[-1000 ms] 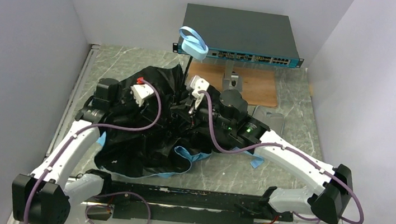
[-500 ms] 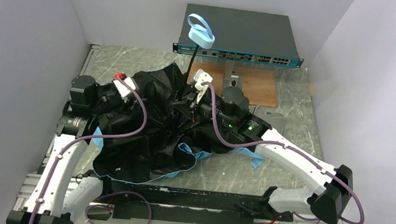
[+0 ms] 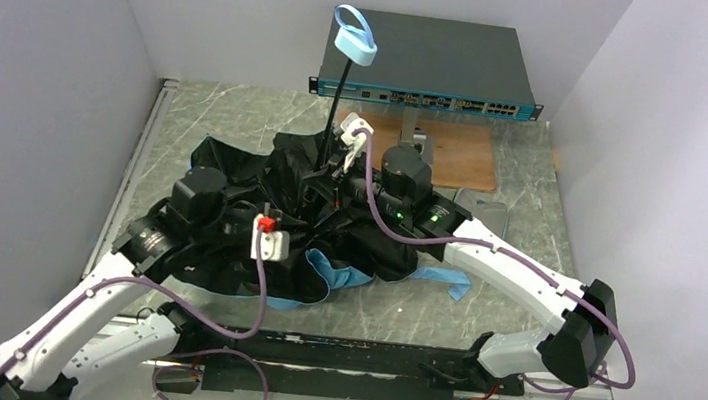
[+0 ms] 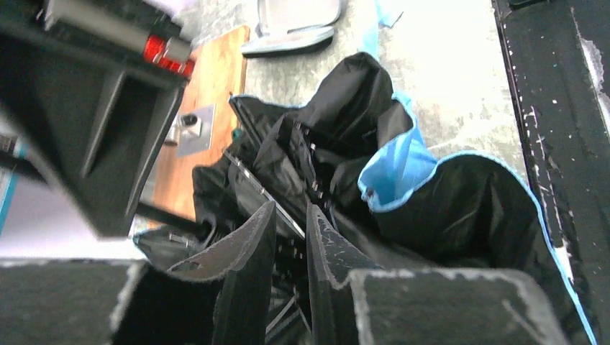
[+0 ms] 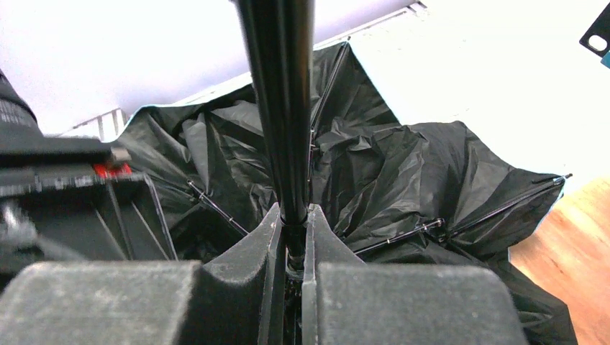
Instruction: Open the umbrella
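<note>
The umbrella lies half spread on the table, its black underside [image 3: 232,171] up and a sky-blue edge [image 3: 336,277] showing at the front. Its thin black shaft [image 3: 337,108] rises to the pale-blue handle with loop strap [image 3: 356,44]. My right gripper [image 3: 329,177] is shut on the shaft low down, near the hub; the right wrist view shows the shaft [image 5: 277,93] clamped in my right gripper [image 5: 291,230]. My left gripper [image 3: 295,222] is at the canopy's front. In the left wrist view my left gripper [image 4: 291,215] is closed to a narrow gap with thin ribs in it.
A network switch [image 3: 427,57] stands at the back. In front of it lie a wooden board [image 3: 465,157] with a metal stand [image 3: 417,147] and a grey pad [image 3: 487,215]. A black rail [image 3: 342,355] runs along the near edge. Walls close in left and right.
My left arm has swung from the canopy's back left round to its front, near the hub. The right gripper has raised the shaft more upright, so the handle sits higher. The canopy has bunched up.
</note>
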Controlling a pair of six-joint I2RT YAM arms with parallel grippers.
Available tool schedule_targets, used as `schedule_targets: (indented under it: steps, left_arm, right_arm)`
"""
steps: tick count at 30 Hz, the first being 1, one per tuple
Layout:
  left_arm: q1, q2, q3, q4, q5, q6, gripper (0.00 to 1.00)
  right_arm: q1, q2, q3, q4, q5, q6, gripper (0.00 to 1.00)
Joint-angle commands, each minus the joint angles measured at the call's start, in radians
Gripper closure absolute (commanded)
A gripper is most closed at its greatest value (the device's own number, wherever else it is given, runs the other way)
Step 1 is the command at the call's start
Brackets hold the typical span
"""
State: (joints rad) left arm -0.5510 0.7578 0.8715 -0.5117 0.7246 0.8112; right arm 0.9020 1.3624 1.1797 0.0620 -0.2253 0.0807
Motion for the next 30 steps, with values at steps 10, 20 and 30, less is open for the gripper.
schedule_targets:
  steps: [10, 20, 30]
  left_arm:
    - [-0.167, 0.219, -0.027, 0.296, -0.236, 0.082, 0.72]
    - [-0.255, 0.321, -0.111, 0.343, -0.309, 0.096, 0.62]
    - [-0.301, 0.325, -0.16, 0.233, -0.306, 0.09, 0.4]
  right_arm:
    - [0.014, -0.04, 0.086, 0.127, 0.0, 0.063, 1.0]
    - [0.015, -0.018, 0.125, 0.148, 0.02, 0.057, 1.0]
    - [-0.024, 0.024, 0.247, 0.148, -0.012, -0.017, 1.0]
